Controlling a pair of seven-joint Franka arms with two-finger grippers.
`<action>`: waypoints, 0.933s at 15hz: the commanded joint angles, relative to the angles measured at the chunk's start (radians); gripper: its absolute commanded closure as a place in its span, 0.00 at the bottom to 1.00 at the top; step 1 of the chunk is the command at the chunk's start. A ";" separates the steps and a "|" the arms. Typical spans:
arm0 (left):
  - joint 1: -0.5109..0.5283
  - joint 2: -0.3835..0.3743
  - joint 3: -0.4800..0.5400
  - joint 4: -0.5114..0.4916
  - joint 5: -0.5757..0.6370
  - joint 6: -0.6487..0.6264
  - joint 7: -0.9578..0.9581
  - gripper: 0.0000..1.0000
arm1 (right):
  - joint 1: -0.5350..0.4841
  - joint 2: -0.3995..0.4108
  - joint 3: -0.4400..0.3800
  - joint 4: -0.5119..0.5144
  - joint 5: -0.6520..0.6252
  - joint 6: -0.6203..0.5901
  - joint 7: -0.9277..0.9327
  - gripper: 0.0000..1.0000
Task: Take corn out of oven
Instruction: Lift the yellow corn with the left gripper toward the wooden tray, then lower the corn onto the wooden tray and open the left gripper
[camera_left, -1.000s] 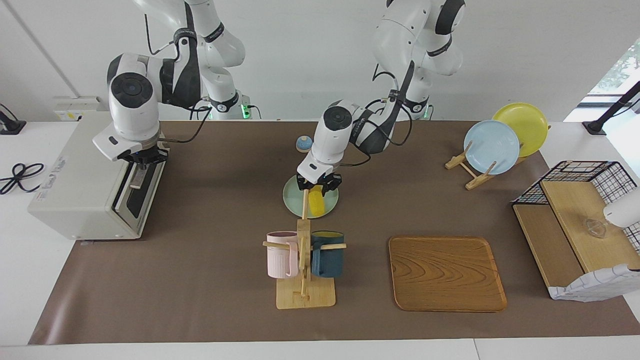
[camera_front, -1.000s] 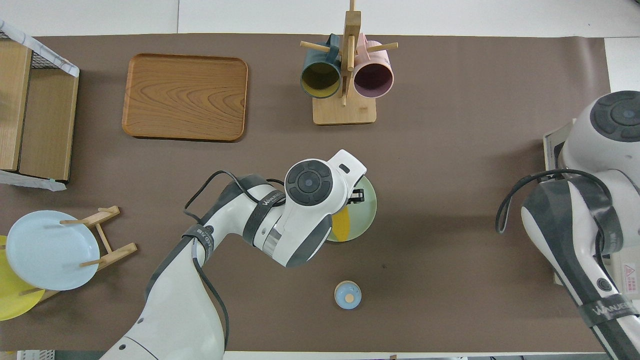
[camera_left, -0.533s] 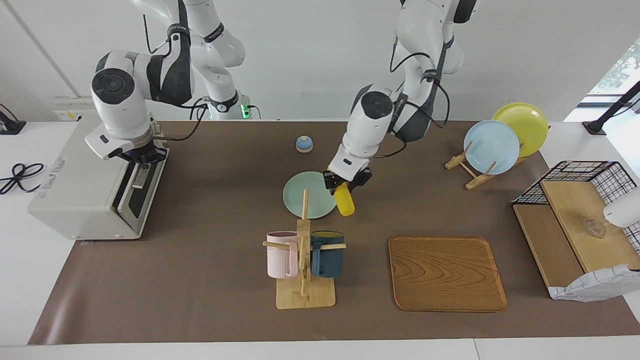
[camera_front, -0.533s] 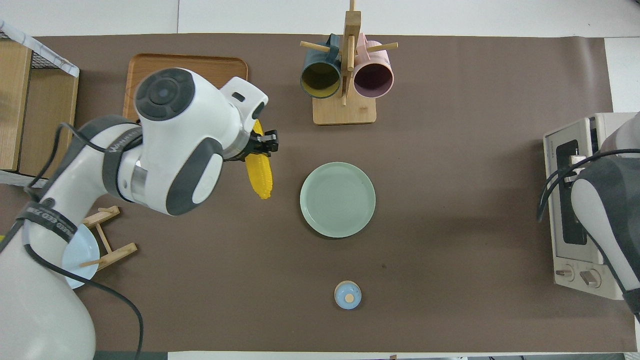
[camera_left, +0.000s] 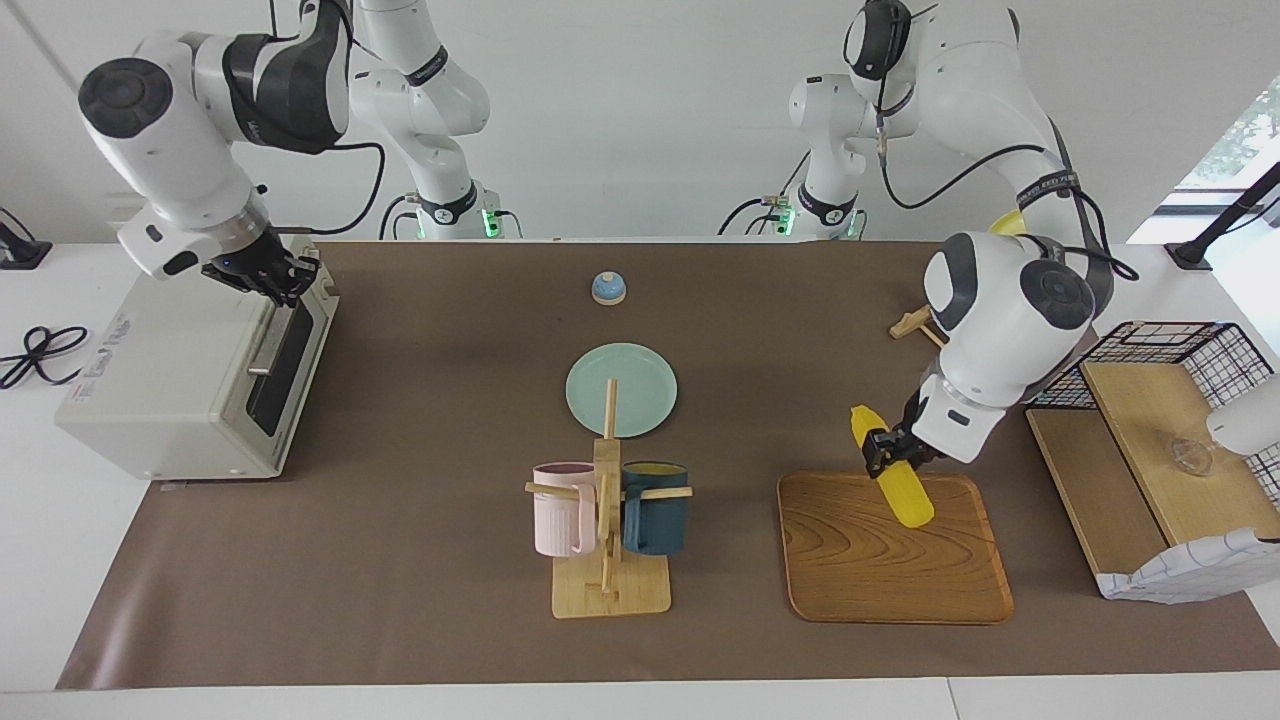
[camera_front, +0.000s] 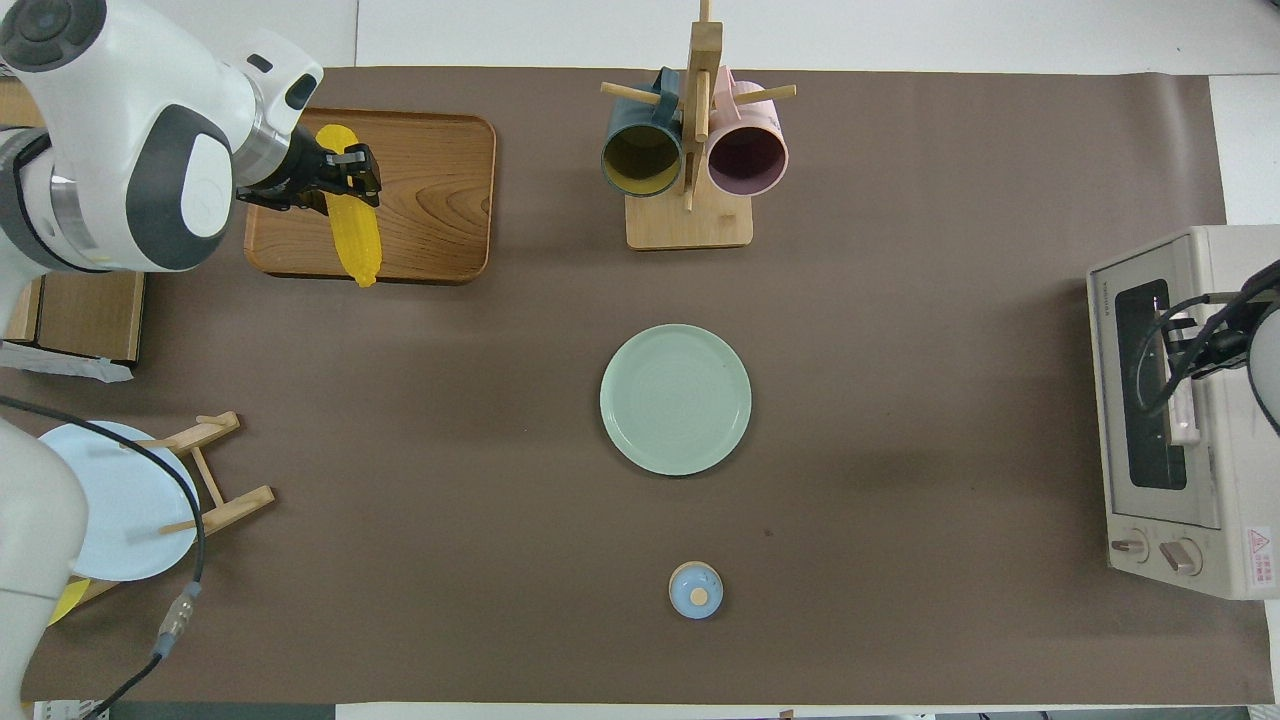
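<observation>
Facing view shows the corn (camera_left: 893, 481) already out of the oven (camera_left: 190, 370) and clamped in my left gripper (camera_left: 890, 453), hanging tilted over the wooden tray (camera_left: 893, 560), tip low but apparently not yet touching it. I judge this the placing step: next I must lower it onto the tray, then part the jaws. My right gripper (camera_left: 262, 278) hovers above the oven's closed door; I cannot tell how its jaws stand.
</observation>
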 joint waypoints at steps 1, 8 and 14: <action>0.024 0.228 -0.009 0.284 0.014 -0.064 0.013 1.00 | -0.006 0.022 0.003 0.072 0.030 -0.057 -0.028 0.85; 0.048 0.339 -0.021 0.346 0.011 -0.021 0.021 1.00 | -0.006 0.025 0.008 0.081 0.077 -0.060 -0.021 0.57; 0.047 0.328 -0.023 0.341 0.011 0.002 0.024 1.00 | -0.004 0.025 0.011 0.092 0.091 -0.037 -0.022 0.00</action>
